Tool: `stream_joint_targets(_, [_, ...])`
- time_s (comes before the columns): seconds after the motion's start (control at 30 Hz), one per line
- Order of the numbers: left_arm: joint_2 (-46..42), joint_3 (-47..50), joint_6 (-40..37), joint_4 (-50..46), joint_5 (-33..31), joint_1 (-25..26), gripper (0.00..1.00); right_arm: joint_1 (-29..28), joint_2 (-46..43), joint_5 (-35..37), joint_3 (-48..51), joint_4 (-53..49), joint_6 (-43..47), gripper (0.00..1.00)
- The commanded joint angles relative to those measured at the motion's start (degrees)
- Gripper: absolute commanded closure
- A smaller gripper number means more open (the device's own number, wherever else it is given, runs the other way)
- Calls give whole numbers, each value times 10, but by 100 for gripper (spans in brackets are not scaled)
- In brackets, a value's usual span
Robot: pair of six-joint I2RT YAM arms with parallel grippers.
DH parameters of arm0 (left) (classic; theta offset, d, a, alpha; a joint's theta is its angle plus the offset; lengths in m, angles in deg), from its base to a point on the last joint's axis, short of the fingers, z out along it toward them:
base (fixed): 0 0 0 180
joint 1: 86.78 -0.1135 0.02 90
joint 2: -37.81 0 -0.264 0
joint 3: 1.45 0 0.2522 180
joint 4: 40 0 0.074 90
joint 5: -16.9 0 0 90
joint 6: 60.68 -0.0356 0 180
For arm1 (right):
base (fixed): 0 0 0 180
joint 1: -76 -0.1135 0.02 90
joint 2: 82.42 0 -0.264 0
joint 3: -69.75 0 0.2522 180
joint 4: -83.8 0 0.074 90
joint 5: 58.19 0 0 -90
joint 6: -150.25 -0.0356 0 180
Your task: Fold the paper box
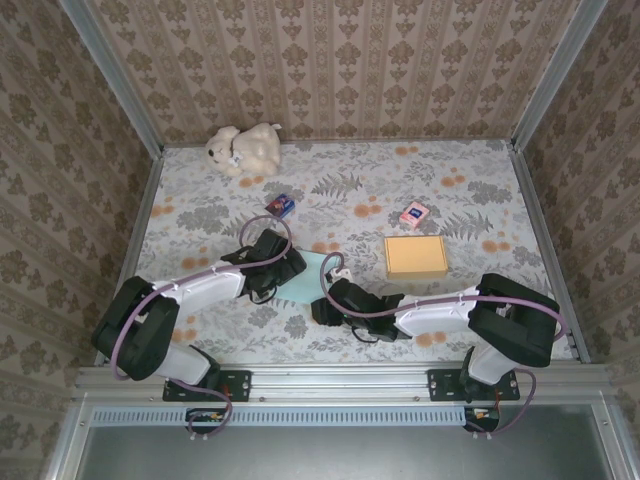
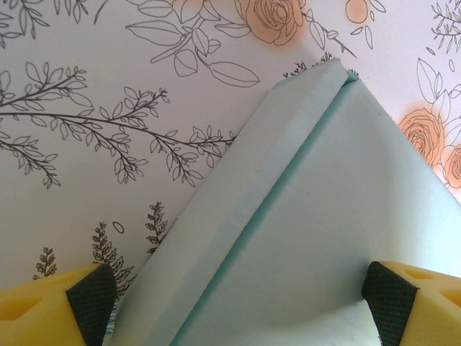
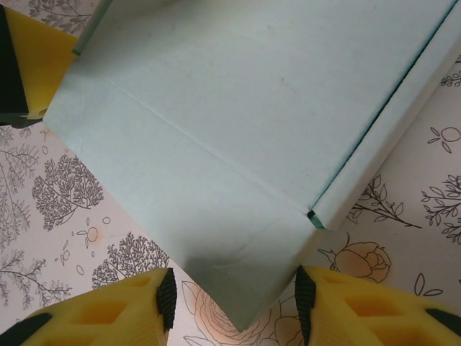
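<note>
Paper box lying flat on worktop. Left end effector gaping wide, straddling box, probably steadying. Right end effector standing half-open, bracketing flap corner, gripping nothing, likely readying fold.

Robot lab cell with parlour wallpaper

Patterned wallpaper lines panels held by bare aluminium posts. A floral sheet covers the tabletop, and two robot arms are bolted to a metal rail at its near edge. A plush toy and small boxes lie scattered beyond.
</note>
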Motion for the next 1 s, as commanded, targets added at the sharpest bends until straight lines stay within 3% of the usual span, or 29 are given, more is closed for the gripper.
stream_joint_targets(0.0, [23,26,8,-73,-7,8,9,-12,6,23,-12,3,21,51])
stream_joint_targets(0.27, [23,24,7,-74,-8,8,9,-25,13,65,-21,-16,46,51])
stream_joint_targets(0.97, [27,24,8,-76,-12,8,10,-36,34,126,1,44,114,56])
